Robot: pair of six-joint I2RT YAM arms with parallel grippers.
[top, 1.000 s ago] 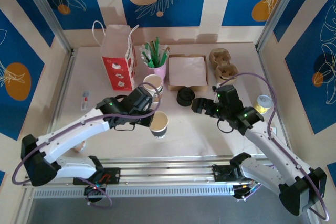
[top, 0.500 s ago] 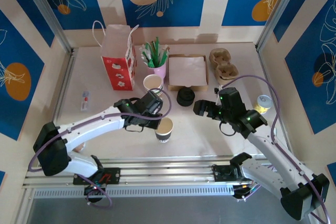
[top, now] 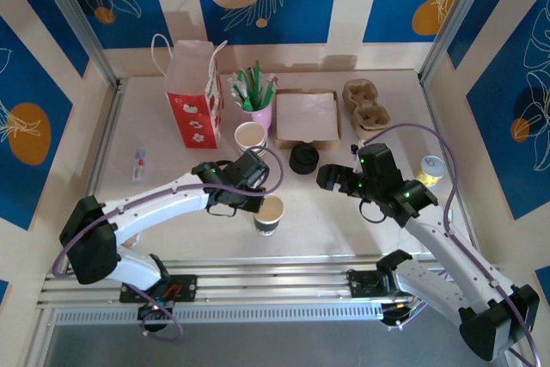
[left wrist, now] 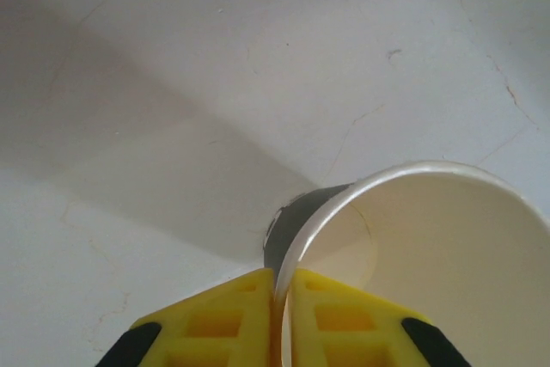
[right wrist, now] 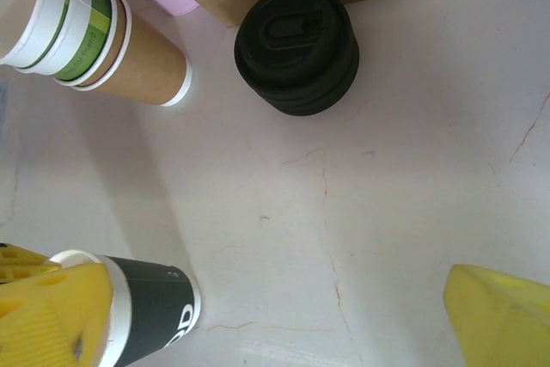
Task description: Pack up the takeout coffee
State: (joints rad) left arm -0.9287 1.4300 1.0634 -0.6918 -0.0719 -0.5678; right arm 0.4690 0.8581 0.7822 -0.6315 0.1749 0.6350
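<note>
A dark paper coffee cup point(top: 269, 213) stands upright and uncovered on the table near the front middle. My left gripper point(top: 257, 201) holds its rim from the left. In the left wrist view the cup point(left wrist: 447, 238) wall runs between the two yellow fingers point(left wrist: 223, 320), which stand close on either side, so my left gripper point(left wrist: 284, 302) is shut on it. My right gripper point(top: 330, 180) hovers open to the cup's right, nothing between its fingers. In the right wrist view my right gripper point(right wrist: 275, 320) sees the cup point(right wrist: 146, 311) at lower left and a stack of black lids point(right wrist: 296, 49) ahead.
A stack of paper cups point(top: 250, 137) and the black lids point(top: 302, 159) stand behind the cup. At the back are a red-and-white paper bag point(top: 193, 96), a pink cup of green stirrers point(top: 256, 100), a cardboard box point(top: 306, 116) and a pulp carrier point(top: 365, 105). A small lidded container point(top: 430, 167) sits far right.
My left arm has carried the dark cup a little to the right and toward the front, where it now stands on the table. The right arm shifted slightly and stayed open.
</note>
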